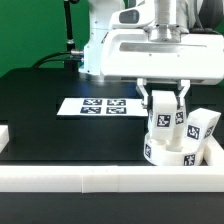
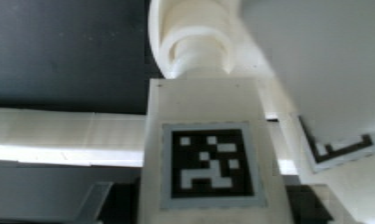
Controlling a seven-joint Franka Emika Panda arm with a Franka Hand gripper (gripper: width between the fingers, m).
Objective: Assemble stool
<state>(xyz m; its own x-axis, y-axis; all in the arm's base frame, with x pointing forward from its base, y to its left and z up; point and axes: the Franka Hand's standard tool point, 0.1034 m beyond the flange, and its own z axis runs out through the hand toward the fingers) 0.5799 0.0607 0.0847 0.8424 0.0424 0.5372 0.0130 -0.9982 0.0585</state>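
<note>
Black tabletop against a green backdrop carries the round seat (image 1: 166, 153) near the front border rail (image 1: 100, 178), and the gripper (image 1: 166, 108) is clamped on an upright leg (image 1: 165, 117) standing on that seat. Another leg (image 1: 201, 128) lies tilted just beside it, with the marker board (image 1: 98, 106) well apart. Only the wrist view shows the held leg's black-and-white tag (image 2: 209, 160) close up, with no readable writing
</note>
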